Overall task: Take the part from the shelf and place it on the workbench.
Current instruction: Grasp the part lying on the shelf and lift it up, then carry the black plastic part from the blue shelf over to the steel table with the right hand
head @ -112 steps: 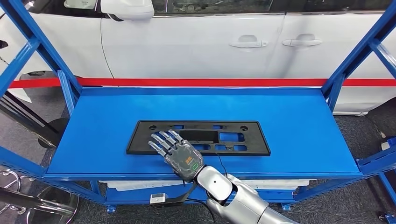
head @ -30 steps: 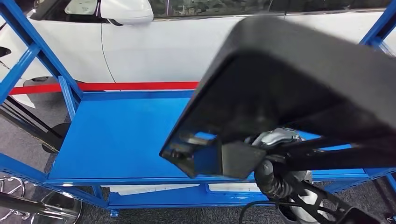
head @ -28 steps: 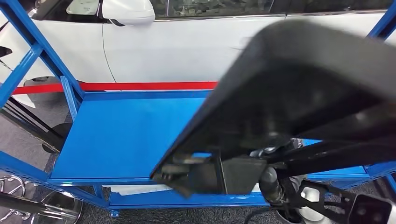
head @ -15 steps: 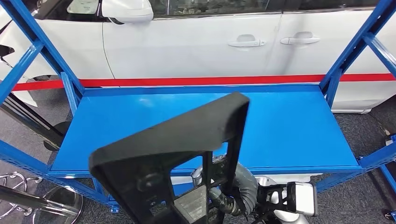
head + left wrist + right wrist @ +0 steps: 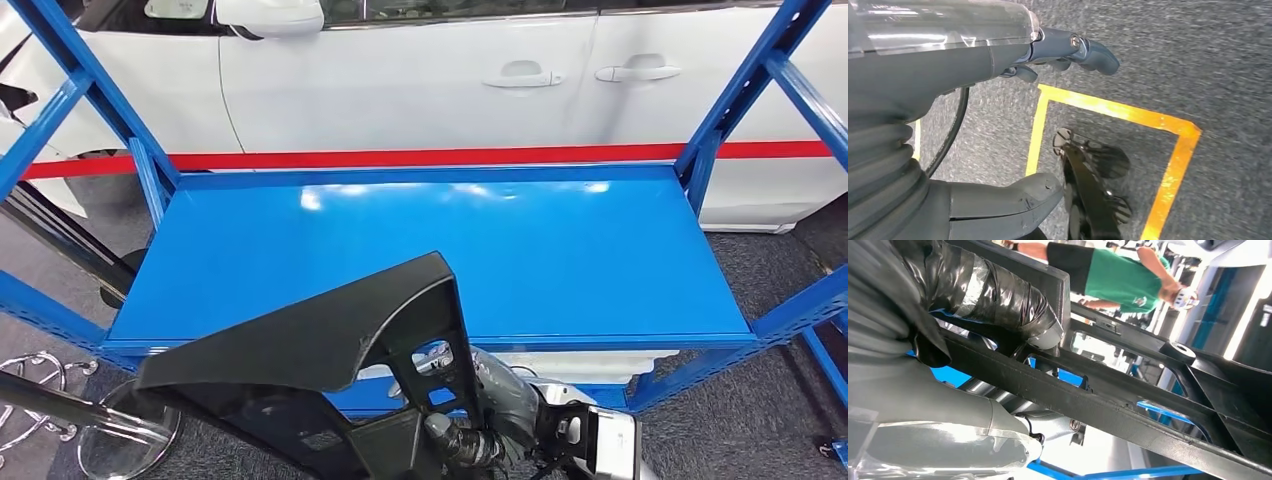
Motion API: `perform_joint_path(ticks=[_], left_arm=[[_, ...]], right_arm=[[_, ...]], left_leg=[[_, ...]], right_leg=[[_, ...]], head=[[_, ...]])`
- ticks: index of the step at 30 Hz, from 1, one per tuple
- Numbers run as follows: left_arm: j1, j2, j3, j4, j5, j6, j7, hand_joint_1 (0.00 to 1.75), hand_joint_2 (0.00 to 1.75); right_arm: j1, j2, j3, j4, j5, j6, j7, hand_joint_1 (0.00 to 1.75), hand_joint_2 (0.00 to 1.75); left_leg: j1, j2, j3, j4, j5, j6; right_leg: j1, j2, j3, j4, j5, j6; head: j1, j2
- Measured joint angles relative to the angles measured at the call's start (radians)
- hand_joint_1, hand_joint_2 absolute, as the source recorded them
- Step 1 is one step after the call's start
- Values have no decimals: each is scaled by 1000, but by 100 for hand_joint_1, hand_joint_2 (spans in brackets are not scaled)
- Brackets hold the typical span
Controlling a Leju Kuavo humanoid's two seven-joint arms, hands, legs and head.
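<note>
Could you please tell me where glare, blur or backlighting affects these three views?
Head view: pale glare patches along the far side of the blue shelf; the black part looks sharp. Left wrist view: the carpet is smeared toward the right edge. Right wrist view: bright glare on the right hand.

A white car (image 5: 420,90) stands behind the blue rack (image 5: 90,110), grey carpet (image 5: 1198,60) marked with yellow tape (image 5: 1168,175).

Part (image 5: 330,340) looked matt black plastic, shelf (image 5: 560,250) was glossy blue painted metal, floor (image 5: 1198,60) rough grey carpet.
</note>
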Motion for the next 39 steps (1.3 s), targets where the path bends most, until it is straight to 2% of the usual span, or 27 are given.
perform_joint_path(ticks=[2,4,5,6,7,9,10,11,12,13,15,16,17,19,21,22,24,25,26,27,28,30,32,33,36,37,39], left_arm=[[1,0,0,0,-2,-1,-2,0,175],[-2,1,0,0,-11,-6,-12,0,175],[-3,2,0,0,-18,-9,-19,0,175],[-5,3,-1,0,-24,-12,-25,0,175],[-6,5,-1,0,-29,-15,-30,0,175],[-6,4,-1,0,-29,-16,-30,0,175],[-6,4,-1,0,-29,-16,-30,0,175],[-6,4,-1,0,-29,-16,-30,0,175],[-6,4,-1,0,-29,-16,-30,0,175],[-6,4,-1,0,-29,-16,-30,0,175],[-6,4,-1,0,-29,-17,-30,0,175],[-6,3,-1,0,-29,-17,-31,0,175],[-6,3,-1,1,-29,-17,-31,0,175],[-6,3,-1,0,-29,-17,-31,0,175],[-5,4,-1,1,-33,-20,-34,0,175],[-5,4,-2,1,-40,-23,-40,0,175],[-4,5,-8,2,-60,-32,-53,0,175],[-5,7,-13,2,-71,-36,-58,0,175],[-6,9,-18,2,-79,-39,-60,0,175],[-7,12,-22,2,-85,-41,-60,0,175],[-7,15,-26,2,-91,-42,-60,0,175],[-8,23,-31,2,-98,-44,-61,0,175],[-7,29,-36,2,-102,-46,-64,0,175],[-6,30,-37,2,-102,-46,-67,0,175],[-9,30,-40,2,-103,-49,-74,0,175],[-11,29,-42,2,-103,-50,-77,0,175],[-12,29,-46,3,-103,-52,-80,0,175]], right_arm=[[0,-3,1,0,3,-7,-1,175,175],[-2,-10,1,-6,19,-29,-9,175,175],[-2,-16,1,-14,31,-43,-17,175,175],[-3,-24,1,-23,43,-58,-25,175,175],[-2,-30,1,-30,52,-68,-32,175,175],[-1,-38,1,-35,54,-72,-34,175,175],[0,-40,1,-35,54,-72,-34,175,175],[1,-43,1,-35,54,-72,-34,175,175],[2,-44,1,-35,54,-73,-34,175,175],[2,-46,1,-35,54,-73,-34,175,175],[1,-47,1,-36,54,-73,-34,175,175],[0,-47,1,-38,54,-73,-34,175,175],[-1,-47,1,-40,54,-73,-35,175,175],[-1,-48,1,-41,54,-74,-35,175,175],[-1,-48,2,-43,72,-90,-49,175,175],[1,-46,0,-47,101,-123,-73,175,175],[8,-27,-5,-77,197,-250,-130,175,175],[9,-12,-7,-101,242,-323,-142,175,175],[6,0,-6,-125,274,-387,-140,175,175],[1,7,-3,-146,290,-431,-130,175,175],[-4,11,-1,-160,299,-457,-120,175,175],[-9,11,3,-178,304,-479,-116,175,175],[-16,11,6,-189,303,-483,-121,175,175],[-20,10,7,-191,303,-486,-123,175,175],[-23,6,10,-194,301,-490,-126,175,175],[-23,4,11,-195,300,-490,-126,175,175],[-24,0,14,-198,299,-490,-126,175,175]], left_leg=[[-1,0,27,-32,14,4],[-9,1,122,-171,58,20],[-13,3,167,-251,89,33],[-16,6,199,-321,121,49],[-18,10,203,-354,142,61],[-18,14,170,-354,172,72],[-19,15,156,-351,181,71],[-19,15,141,-348,189,70],[-19,16,128,-345,196,68],[-18,15,117,-342,203,65],[-18,15,102,-338,214,57],[-18,15,97,-337,221,52],[-19,14,92,-336,228,46],[-20,14,85,-335,241,34],[-18,12,68,-312,216,22],[-17,11,52,-274,179,17],[-13,11,11,-143,81,8],[-11,11,-5,-75,46,5],[-11,10,-11,-29,31,4],[-11,10,-1,-16,37,6],[-11,8,26,-38,58,10],[-14,-19,122,-173,112,28],[-16,-53,204,-306,129,43],[-18,-61,220,-336,125,45],[-14,-38,222,-361,137,50],[-12,-26,216,-365,144,56],[-12,-6,196,-362,154,63]], right_leg=[[1,0,-6,0,5,0],[3,-1,-17,0,19,6],[3,-2,-23,-2,30,16],[2,-1,-36,15,15,28],[0,0,-52,50,-18,40],[-3,3,-95,180,-122,54],[-4,3,-107,242,-149,58],[-6,3,-107,279,-154,61],[-7,3,-87,277,-136,63],[-8,3,-48,237,-109,63],[-8,3,61,89,-71,60],[-6,4,105,22,-69,55],[-4,5,131,-23,-72,51],[-2,6,137,-51,-73,39],[-5,3,123,-53,-59,24],[-7,1,114,-53,-51,15],[-6,-2,93,-45,-40,6],[-5,-4,81,-39,-36,4],[-4,-3,69,-35,-30,4],[-3,0,59,-31,-25,5],[-2,5,50,-29,-20,7],[0,17,37,-27,-9,10],[0,31,27,-25,5,18],[-2,38,21,-24,12,23],[-4,54,1,-18,16,42],[-3,49,-11,4,-7,47],[-3,28,-50,106,-92,52]], head=[[0,0],[0,0],[0,0],[0,0],[0,0],[0,0],[0,0],[0,0],[0,0],[0,0],[0,0],[0,0],[0,0],[0,0],[0,0],[0,0],[-1,0],[-1,0],[-1,0],[-1,0],[-1,0],[-1,0],[-1,0],[-1,0],[0,0],[0,0],[2,0]])
